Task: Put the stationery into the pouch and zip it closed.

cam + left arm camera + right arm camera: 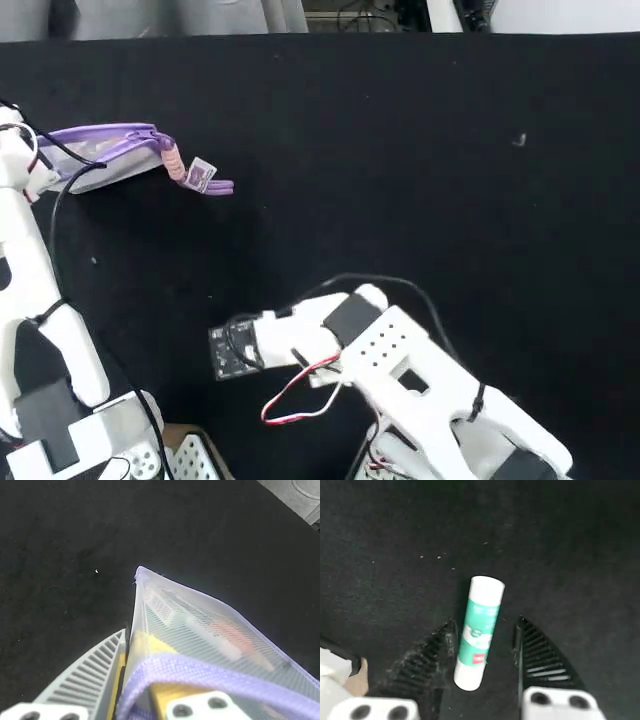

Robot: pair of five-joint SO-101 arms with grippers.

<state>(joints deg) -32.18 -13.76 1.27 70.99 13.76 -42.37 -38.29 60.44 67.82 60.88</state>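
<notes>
While the left gripper (131,642) has its fingers pinching the mesh pouch (210,630), the right gripper (485,627) has its fingers spread astride a glue stick (479,630) lying on the tabletop (400,150), well apart from the pouch. Grasping looks like the step in hand. Next, close squarely and carry the stick to the pouch.

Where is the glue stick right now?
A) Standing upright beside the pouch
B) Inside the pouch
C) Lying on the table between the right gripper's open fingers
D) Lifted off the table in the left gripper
C: the right wrist view shows the glue stick lying flat on the black table, with the right gripper open around it, one finger on each side. The pouch is elsewhere.
</notes>
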